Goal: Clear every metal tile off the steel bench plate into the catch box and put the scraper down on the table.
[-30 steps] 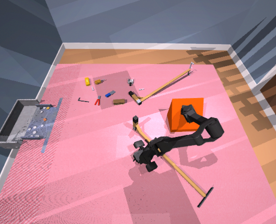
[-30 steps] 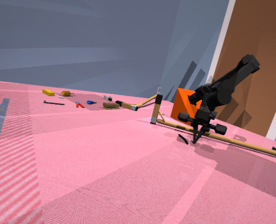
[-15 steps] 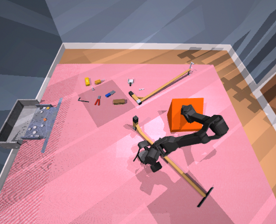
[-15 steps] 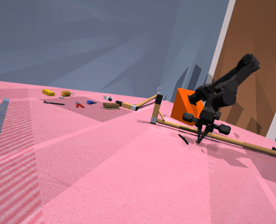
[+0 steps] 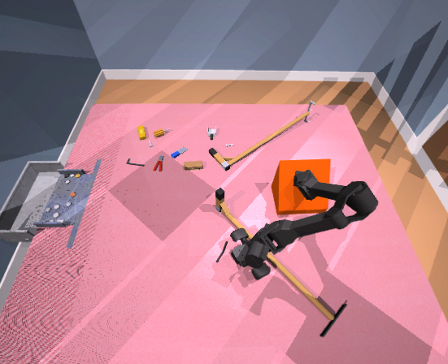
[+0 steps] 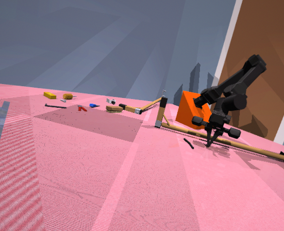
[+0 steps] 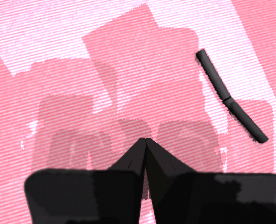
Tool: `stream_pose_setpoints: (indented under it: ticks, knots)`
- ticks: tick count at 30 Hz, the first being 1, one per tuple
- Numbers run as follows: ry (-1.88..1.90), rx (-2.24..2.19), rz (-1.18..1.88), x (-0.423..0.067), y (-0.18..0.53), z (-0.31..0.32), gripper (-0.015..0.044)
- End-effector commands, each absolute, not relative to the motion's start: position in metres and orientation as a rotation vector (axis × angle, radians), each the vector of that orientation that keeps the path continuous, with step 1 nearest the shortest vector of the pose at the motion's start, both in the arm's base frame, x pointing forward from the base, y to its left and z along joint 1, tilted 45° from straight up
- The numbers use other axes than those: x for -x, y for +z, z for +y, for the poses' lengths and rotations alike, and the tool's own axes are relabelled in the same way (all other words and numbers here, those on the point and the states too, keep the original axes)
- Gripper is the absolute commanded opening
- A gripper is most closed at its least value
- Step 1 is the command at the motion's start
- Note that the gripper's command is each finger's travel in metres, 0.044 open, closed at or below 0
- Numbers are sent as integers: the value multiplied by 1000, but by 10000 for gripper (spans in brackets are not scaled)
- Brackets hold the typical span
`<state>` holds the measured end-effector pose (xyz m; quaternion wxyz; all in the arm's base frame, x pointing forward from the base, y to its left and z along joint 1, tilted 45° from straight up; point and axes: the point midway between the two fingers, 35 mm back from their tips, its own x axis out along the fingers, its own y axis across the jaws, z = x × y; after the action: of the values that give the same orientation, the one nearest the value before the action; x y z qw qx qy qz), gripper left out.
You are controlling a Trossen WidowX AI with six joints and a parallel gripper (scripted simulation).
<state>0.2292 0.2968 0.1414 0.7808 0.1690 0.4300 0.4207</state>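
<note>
Tool (image 6: 209, 145) closed empty, just beside scraper (image 6: 246, 147)

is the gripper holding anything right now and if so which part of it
Nothing is held. The gripper is shut with its fingertips touching and only pink table between and below them. The long scraper lies on the table just behind it, ungripped.

Top: high overhead, tilted, sees the whole pink table (image 5: 144, 284).
Exterior: low, near the table, arm at 2 o'clock.
Wrist: close, facing down.
Shared: the arm (image 5: 306, 227).
</note>
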Motion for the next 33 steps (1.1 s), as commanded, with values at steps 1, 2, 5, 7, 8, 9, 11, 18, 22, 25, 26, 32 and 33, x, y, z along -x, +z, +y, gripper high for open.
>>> stream_pose_setpoints:
  ticks: [1,2,5,7,8,9,11,18,22,25,26,32,33]
  knots:
    - [904,-368,930,-221,140,295,0]
    - [904,-369,930,-220,140,294,0]
    - [904,-370,930,-215,140,293,0]
    - [904,-370,930,-212,140,293,0]
    - [904,-371,929,-210,140,292,0]
    - [904,-371,929,-208,140,292,0]
    - [904,-372,929,-205,139,291,0]
    - [905,-375,928,-193,138,288,0]
    - [906,-377,927,-187,138,287,0]
    - [906,-379,927,-182,137,285,0]
    - [907,-379,926,-181,137,285,0]
    - [908,-383,925,-171,135,282,0]
    - [908,-384,925,-170,135,281,0]
